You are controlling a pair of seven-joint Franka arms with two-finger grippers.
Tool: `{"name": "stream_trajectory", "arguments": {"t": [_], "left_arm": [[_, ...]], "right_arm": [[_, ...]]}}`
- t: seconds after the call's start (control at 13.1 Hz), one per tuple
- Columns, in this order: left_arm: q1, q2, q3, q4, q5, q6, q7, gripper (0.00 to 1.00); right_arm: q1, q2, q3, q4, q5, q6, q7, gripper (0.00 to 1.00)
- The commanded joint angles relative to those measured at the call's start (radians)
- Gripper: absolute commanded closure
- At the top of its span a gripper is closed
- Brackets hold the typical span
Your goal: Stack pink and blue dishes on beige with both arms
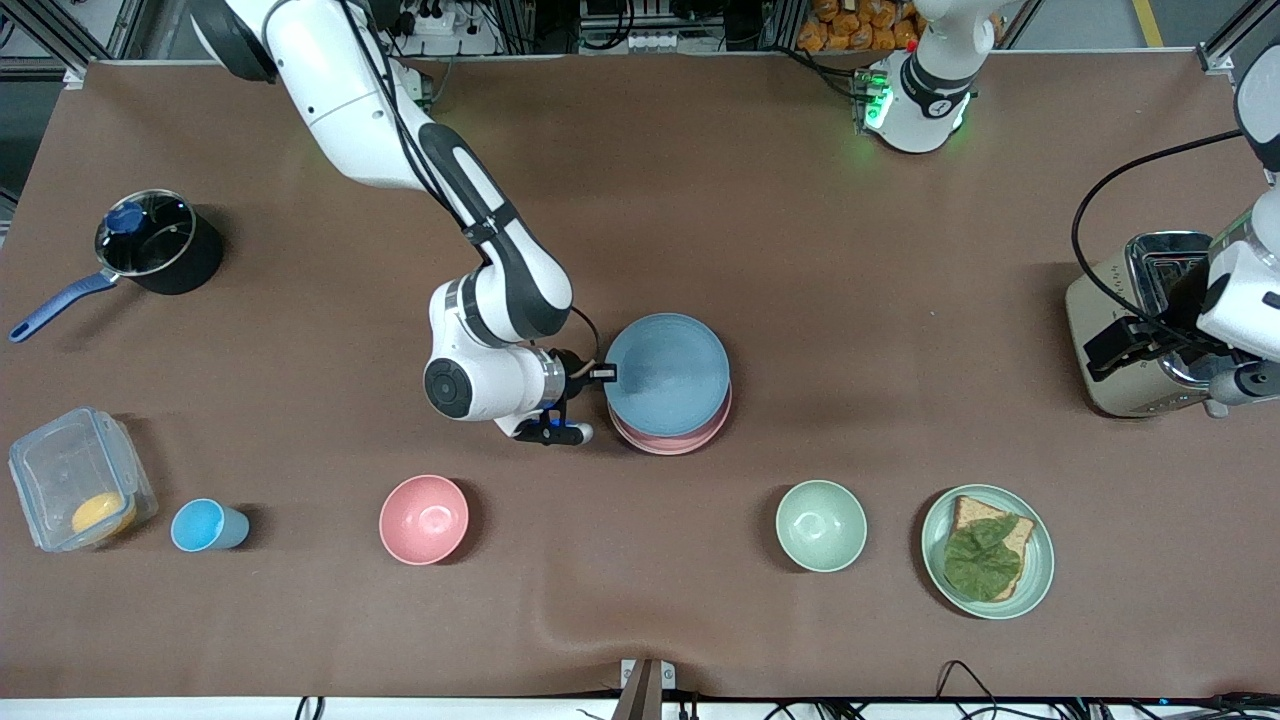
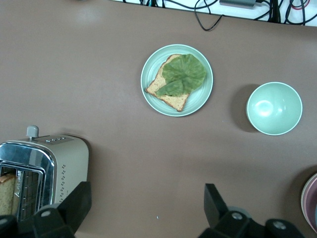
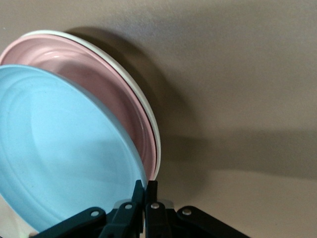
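The light blue plate (image 1: 667, 373) lies tilted on top of the pink plate (image 1: 668, 438) in the middle of the table. In the right wrist view the blue plate (image 3: 64, 148) leans over the pink plate (image 3: 99, 84), and the beige plate's pale rim (image 3: 144, 106) shows beneath both. My right gripper (image 1: 603, 373) is shut on the blue plate's rim at the edge toward the right arm's end; its fingertips (image 3: 138, 191) pinch that rim. My left gripper (image 2: 146, 208) hangs open with nothing in it over bare table beside the toaster, and in the front view this left gripper (image 1: 1118, 347) waits there.
A toaster (image 1: 1140, 330) stands at the left arm's end. Nearer the front camera are a green plate with toast and a leaf (image 1: 1035, 590), a green bowl (image 1: 821, 525), a pink bowl (image 1: 424, 519), a blue cup (image 1: 205, 525) and a clear box (image 1: 70, 470). A black pot (image 1: 160, 240) sits farther back.
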Motion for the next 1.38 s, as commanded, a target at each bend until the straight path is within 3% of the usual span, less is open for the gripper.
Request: {"name": "stream_trajectory", "arguments": {"t": [0.0,0.15,0.23,0.31,0.61,0.76,1.07,1.3], "left_arm": [[-0.049,-0.031,0.048,0.017,-0.027,-0.057,0.027,0.00],[-0.141,-0.039,0.171,0.017,-0.083,-0.058,0.055,0.00],[-0.175,-0.056,0.223,0.010,-0.110,-0.060,0.081,0.00],[-0.204,-0.074,0.272,-0.004,-0.153,-0.061,0.086,0.00],[-0.325,-0.116,0.412,-0.044,-0.184,-0.115,0.107,0.00],[-0.323,-0.116,0.412,-0.049,-0.186,-0.129,0.158,0.00],[-0.318,-0.117,0.410,-0.052,-0.198,-0.141,0.159,0.00],[-0.318,-0.119,0.409,-0.046,-0.198,-0.149,0.164,0.00]], "right_arm": [[0.010,0.043,-0.008,0.051,0.025,0.015,0.009,1.00],[0.015,0.048,-0.008,0.052,0.026,0.031,0.009,0.98],[0.016,0.048,-0.008,0.052,0.038,0.040,0.009,0.44],[0.019,0.048,-0.010,0.051,0.046,0.044,0.008,0.00],[0.002,0.026,-0.013,0.058,0.048,0.034,0.002,0.00],[-0.028,0.008,-0.014,0.064,0.043,0.012,0.000,0.00],[-0.116,-0.017,-0.048,0.110,0.023,-0.179,0.000,0.00],[-0.127,-0.083,-0.140,0.110,-0.119,-0.315,-0.008,0.00]]}}
